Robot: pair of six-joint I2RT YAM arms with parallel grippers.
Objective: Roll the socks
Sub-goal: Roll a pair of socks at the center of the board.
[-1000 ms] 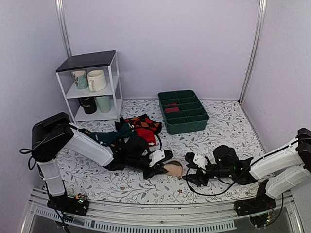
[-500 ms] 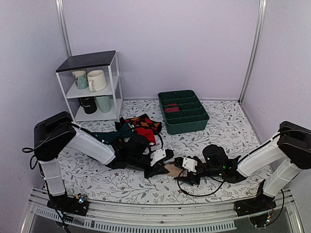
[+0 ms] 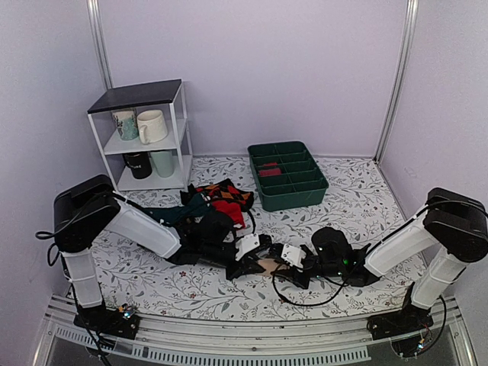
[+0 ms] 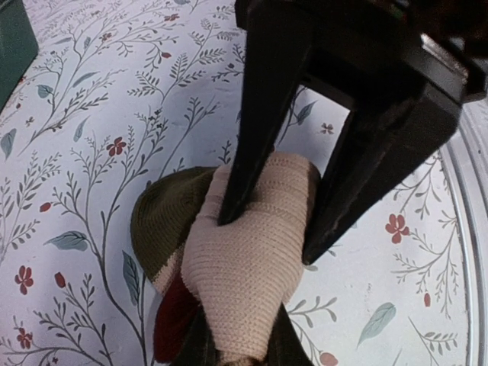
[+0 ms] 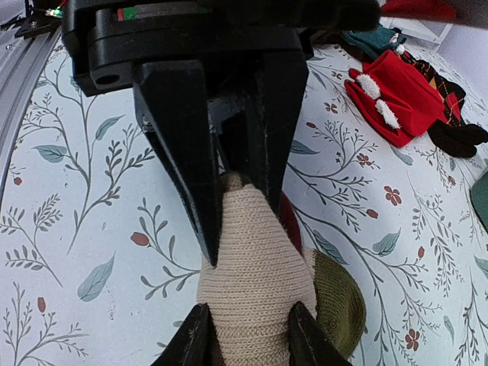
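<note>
Right gripper (image 5: 248, 339), newly arrived, still closing, and left gripper (image 4: 240, 347) clamped on the socks (image 4: 252, 259): beige roll, olive-maroon edges.

White-shelled, black-jointed left arm (image 3: 137, 227) sits lower left, its matching right arm (image 3: 396, 248) lower right, thin black cable (image 3: 305, 305) looped beneath; tapered matte-black fingers (image 4: 267, 99).

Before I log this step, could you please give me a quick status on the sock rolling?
Left gripper shut on the socks, at the roll's end. Right gripper closing across the roll. Nothing blocking.
</note>
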